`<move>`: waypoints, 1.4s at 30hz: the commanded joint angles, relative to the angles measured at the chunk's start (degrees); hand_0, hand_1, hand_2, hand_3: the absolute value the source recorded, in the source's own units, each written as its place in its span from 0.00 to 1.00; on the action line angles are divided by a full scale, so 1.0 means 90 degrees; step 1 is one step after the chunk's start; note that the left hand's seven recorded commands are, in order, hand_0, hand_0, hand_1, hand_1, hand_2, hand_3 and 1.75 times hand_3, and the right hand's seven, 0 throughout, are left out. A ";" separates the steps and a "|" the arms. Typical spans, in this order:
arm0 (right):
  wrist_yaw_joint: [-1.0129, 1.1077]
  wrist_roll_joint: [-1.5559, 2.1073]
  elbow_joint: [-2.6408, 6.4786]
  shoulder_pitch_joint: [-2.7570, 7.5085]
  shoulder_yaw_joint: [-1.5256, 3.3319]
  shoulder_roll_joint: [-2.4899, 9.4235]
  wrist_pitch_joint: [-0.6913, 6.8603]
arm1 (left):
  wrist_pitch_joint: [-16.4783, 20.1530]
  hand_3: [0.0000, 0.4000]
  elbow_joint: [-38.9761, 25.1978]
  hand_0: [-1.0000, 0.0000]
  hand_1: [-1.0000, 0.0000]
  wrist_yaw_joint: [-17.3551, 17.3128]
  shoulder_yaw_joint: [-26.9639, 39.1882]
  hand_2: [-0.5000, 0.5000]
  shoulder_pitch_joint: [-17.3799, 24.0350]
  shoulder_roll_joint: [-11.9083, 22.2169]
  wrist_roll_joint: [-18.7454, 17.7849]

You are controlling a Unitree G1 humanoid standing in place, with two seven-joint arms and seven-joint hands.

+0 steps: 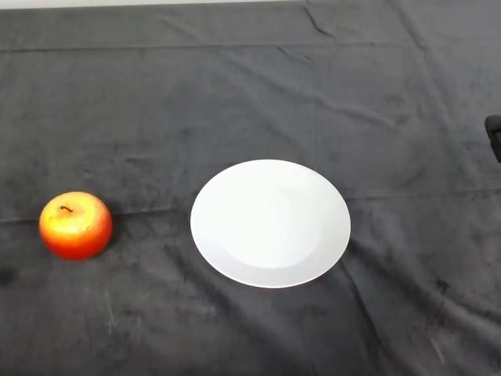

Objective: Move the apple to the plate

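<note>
A red and orange apple [75, 225] with a short dark stem sits upright on the dark cloth at the left of the head view. A round white plate [270, 223] lies flat on the cloth near the middle, to the right of the apple and apart from it. Nothing lies on the plate.
A dark cloth [250, 94] with folds and creases covers the whole table. A small black object [494, 135] shows at the right edge.
</note>
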 commanded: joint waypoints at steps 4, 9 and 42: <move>-0.0009 0.0082 -0.0092 -0.0111 -0.0068 -0.0186 -0.0069 | -0.0099 0.00 -0.0056 1.00 1.00 -0.0144 -0.0261 0.50 -0.0302 -0.0127 0.0237; -0.0009 0.0082 -0.0094 -0.0110 -0.0068 -0.0185 -0.0068 | -0.0168 0.00 -0.0069 1.00 1.00 -0.0207 -0.0375 0.50 -0.0404 -0.0207 0.0320; -0.0012 0.0083 -0.0099 -0.0109 -0.0066 -0.0184 -0.0067 | -0.0680 0.00 -0.0196 1.00 1.00 0.0333 -0.1175 0.50 -0.1142 -0.1089 0.1070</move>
